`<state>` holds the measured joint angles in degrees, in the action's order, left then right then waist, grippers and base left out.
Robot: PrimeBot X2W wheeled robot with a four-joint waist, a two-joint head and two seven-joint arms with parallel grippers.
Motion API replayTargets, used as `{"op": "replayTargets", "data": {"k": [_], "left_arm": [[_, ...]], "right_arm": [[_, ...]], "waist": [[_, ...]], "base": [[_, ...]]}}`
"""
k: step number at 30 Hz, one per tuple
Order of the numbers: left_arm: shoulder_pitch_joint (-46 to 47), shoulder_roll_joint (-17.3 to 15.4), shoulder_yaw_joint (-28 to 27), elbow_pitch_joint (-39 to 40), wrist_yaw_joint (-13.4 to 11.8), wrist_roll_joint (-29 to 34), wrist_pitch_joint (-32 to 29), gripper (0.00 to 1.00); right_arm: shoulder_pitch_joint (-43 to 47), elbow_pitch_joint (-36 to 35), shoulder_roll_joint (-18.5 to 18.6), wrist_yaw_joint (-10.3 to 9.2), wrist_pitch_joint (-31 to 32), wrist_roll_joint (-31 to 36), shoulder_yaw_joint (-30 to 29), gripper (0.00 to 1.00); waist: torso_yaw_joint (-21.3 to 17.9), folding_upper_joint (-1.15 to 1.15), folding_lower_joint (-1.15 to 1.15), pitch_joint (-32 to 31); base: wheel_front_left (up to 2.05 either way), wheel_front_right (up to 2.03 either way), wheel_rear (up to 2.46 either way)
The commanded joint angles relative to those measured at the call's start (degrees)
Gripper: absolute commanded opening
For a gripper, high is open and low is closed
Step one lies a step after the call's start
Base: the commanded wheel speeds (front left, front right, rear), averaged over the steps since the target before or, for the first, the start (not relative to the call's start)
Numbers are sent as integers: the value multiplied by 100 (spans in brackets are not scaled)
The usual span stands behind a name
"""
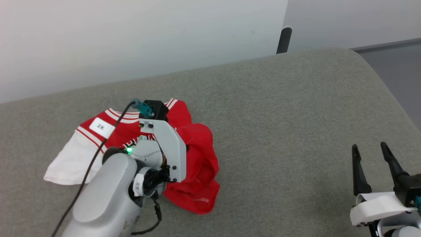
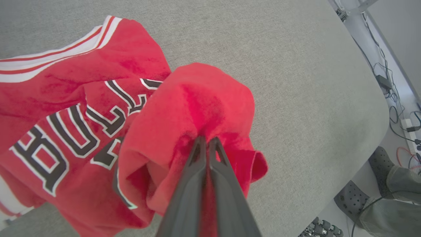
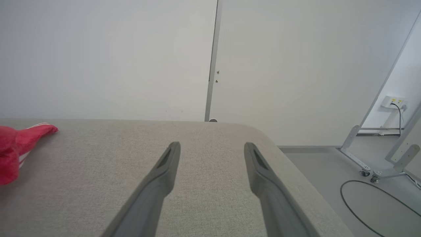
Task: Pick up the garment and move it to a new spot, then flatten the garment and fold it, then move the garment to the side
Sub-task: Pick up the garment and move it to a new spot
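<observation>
Left gripper: fingers pressed together, the tips pinching a raised fold of red fabric of the garment. The cloth bunches up around the tips and hangs loose on either side of them.

Garment: lies crumpled on the grey fabric-covered surface, toward the robot's left, partly under the left arm. One white sleeve lies spread flat at the outer left. The red-white striped trim runs along the upper edge. The black, white-outlined lettering shows in part, and the pinched fold overlaps its right end. A small white tag sits on the left arm's cable.

Right gripper: fingers spread wide with nothing between them. It is over bare surface at the lower right of the head view, well apart from the garment. In the right wrist view, a red edge of the garment shows at the far left.
</observation>
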<state>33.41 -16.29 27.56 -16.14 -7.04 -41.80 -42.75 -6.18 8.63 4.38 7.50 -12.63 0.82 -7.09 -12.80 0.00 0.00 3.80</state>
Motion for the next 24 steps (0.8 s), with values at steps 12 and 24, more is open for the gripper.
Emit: {"op": "replayTargets", "data": {"k": [12,24], "left_arm": [[-79,89,-117,7,266,-307,200,100],[-511,-337,-489,810,593,-177,1220,100]], "right_arm": [[94,122,179,-2,34,-56,225,100],[175,65,249,-2,75,-166,309,100]], "waist": [[450,0,0,-472],[955,0,0,-751]], "base": [[0,0,0],[0,0,0]]}}
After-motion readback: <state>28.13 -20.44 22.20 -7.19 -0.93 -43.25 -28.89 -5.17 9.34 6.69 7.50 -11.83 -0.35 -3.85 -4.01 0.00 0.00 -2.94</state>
